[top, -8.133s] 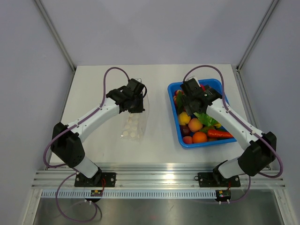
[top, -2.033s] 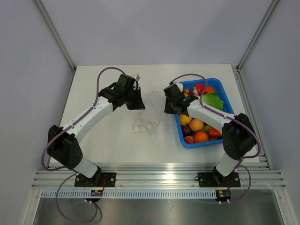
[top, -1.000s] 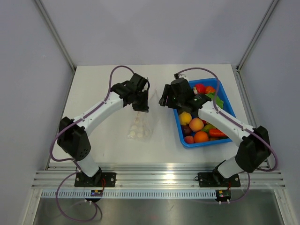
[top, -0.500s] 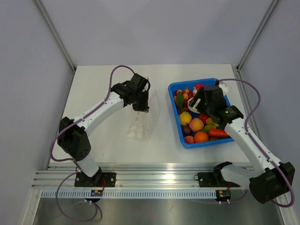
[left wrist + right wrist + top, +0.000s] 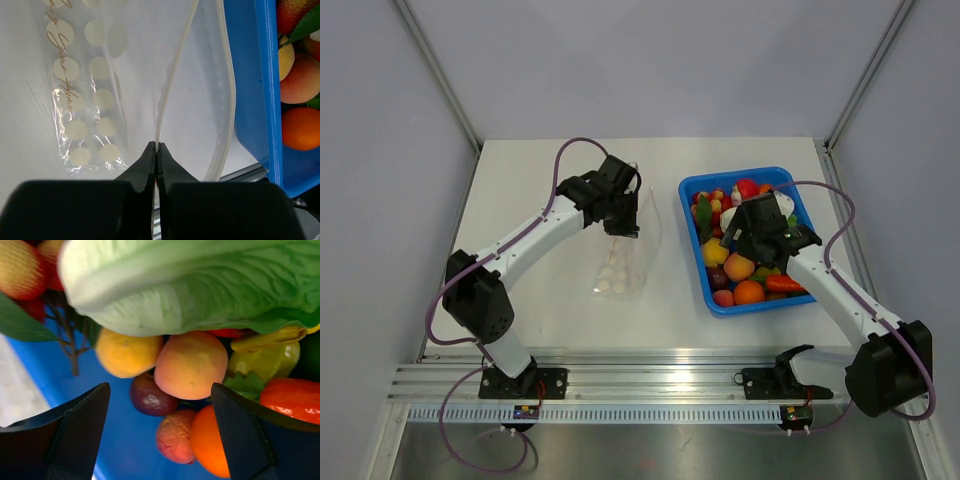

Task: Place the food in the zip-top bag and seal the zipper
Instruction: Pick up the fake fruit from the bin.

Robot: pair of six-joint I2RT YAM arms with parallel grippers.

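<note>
The clear dotted zip-top bag (image 5: 625,255) lies on the table left of the blue tray (image 5: 688,196). My left gripper (image 5: 623,222) is shut on the bag's mouth edge, pinching the zipper strip (image 5: 167,95); the other lip (image 5: 229,100) bows away, so the mouth gapes. The food (image 5: 740,268) fills the tray: lettuce (image 5: 200,285), a peach (image 5: 190,365), a yellow fruit (image 5: 127,354), a purple piece (image 5: 150,397), an orange (image 5: 212,442). My right gripper (image 5: 742,232) hangs open and empty just above the food (image 5: 160,405).
The blue tray's wall (image 5: 247,85) stands close to the right of the open bag mouth. Grey walls enclose the table on three sides; a metal rail (image 5: 650,385) runs along the near edge.
My right arm swung from beside the bag back over the tray and lowered over the food. My left gripper stays holding the bag's mouth edge; the bag barely moved.
</note>
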